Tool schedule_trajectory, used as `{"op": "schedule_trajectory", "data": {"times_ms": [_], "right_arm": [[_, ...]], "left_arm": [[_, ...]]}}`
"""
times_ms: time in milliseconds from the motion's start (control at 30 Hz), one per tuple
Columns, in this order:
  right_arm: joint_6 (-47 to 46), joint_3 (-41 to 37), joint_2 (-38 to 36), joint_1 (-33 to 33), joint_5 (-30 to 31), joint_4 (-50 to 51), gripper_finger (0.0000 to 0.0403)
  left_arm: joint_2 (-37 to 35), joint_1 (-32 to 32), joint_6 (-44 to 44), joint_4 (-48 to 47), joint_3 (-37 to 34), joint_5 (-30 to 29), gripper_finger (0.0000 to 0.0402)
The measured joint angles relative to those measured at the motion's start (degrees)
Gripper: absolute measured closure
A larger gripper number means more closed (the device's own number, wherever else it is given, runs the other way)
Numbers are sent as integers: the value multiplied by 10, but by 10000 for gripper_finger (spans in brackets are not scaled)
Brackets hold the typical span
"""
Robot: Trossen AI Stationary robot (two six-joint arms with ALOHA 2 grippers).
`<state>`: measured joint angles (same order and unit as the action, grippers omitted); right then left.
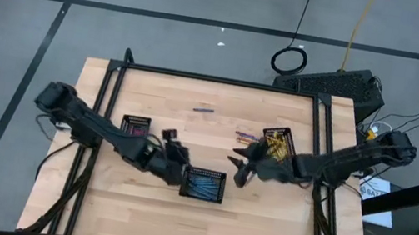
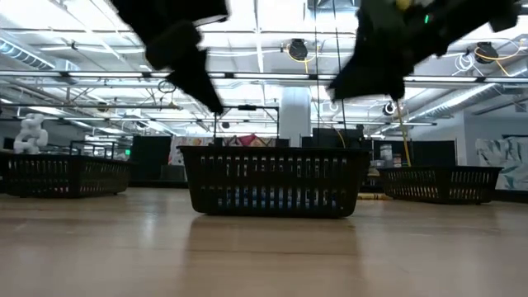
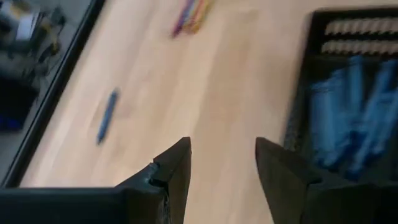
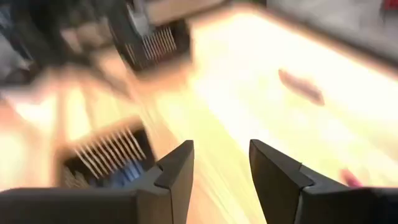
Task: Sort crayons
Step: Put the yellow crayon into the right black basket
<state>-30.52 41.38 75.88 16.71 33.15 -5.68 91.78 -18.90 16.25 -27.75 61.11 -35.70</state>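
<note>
Three small black trays stand on the wooden table: one with blue crayons (image 1: 203, 184), one with pink and purple crayons (image 1: 136, 127), and one with yellow crayons (image 1: 277, 143). Loose crayons lie on the wood: a blue one (image 1: 203, 110), also in the left wrist view (image 3: 107, 116), and a few mixed ones (image 1: 244, 136). My left gripper (image 1: 170, 138) hangs open and empty just left of the blue tray (image 3: 354, 118). My right gripper (image 1: 237, 164) hangs open and empty between the blue tray and the yellow tray. Both are above the table in the low view.
The table has a black frame along its edges (image 1: 224, 81). Bare wood lies in front of the blue tray (image 2: 272, 183) toward the near edge. A black case (image 1: 341, 86) and cables lie on the floor beyond the far right corner.
</note>
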Motion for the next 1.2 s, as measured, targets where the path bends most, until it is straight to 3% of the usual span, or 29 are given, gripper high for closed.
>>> {"op": "schedule_trajectory", "data": {"times_ms": [233,367,500,633,733,1200], "right_arm": [[49,53,62,-138,-185,150,263],[72,134,112,-194,-200,294,264],[128,205,169,-240,-217,428,264],[264,219,218,-257,-261,439,264],[324,218,244,-258,-257,443,264],[388,218,263,-276,-259,431,264]], "left_arm": [[-168,1,54,98,-174,-6,231],[-231,1,58,170,-240,-53,231],[-255,1,77,174,-259,-91,231],[-253,0,74,176,-259,-87,231],[-247,-7,75,177,-259,-83,231],[-244,-15,74,184,-259,-81,231]]}}
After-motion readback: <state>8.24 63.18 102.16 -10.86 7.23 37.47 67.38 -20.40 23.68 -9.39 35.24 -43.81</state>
